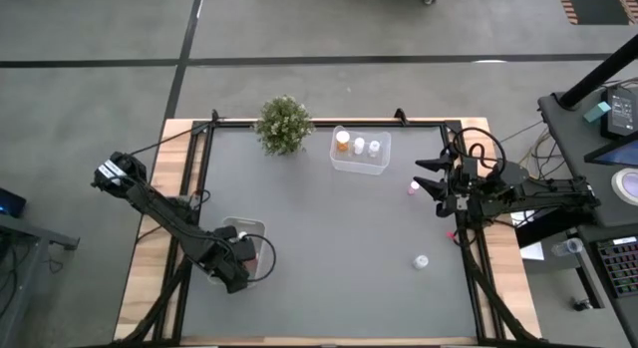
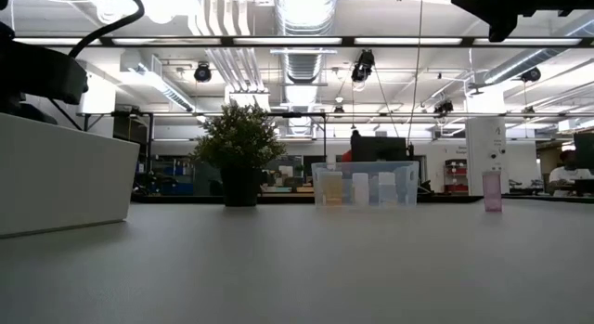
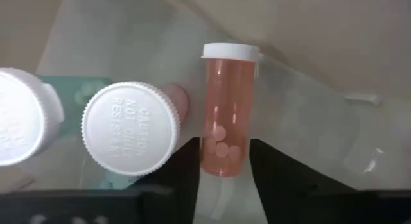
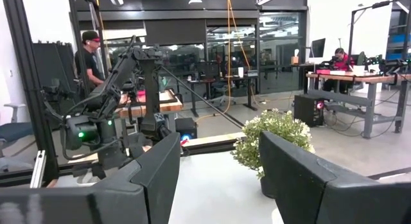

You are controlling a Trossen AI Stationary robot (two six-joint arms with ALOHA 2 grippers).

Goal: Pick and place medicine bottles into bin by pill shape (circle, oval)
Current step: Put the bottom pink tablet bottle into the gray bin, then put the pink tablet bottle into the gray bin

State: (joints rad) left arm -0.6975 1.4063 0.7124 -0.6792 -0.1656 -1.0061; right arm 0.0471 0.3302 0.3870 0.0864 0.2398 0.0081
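My left gripper [image 1: 242, 260] is over the near clear bin [image 1: 255, 228] at the table's front left. An orange bottle with a white cap [image 3: 225, 108] shows between its fingers. Two white-capped bottles [image 3: 130, 126] stand in that bin beside it. My right gripper [image 1: 431, 178] is open and empty at the right edge. A pink bottle [image 1: 413, 187] stands just in front of it and also shows in the low view [image 2: 492, 189]. A pale bottle [image 1: 421, 260] lies near the front right. My left gripper has the orange bottle's bottom end [image 3: 221, 163] between its two fingers, one finger [image 3: 186, 169] on each side. The bottle's length runs on from the fingers, with the cap end away. The pills lie at the bottom end. Whether it rests on the bin floor, I cannot tell.
A far clear bin [image 1: 361, 164] holds an orange bottle [image 1: 343, 141] and two white ones. A green potted plant [image 1: 283, 124] stands to its left at the far edge. A black frame runs along the table's sides.
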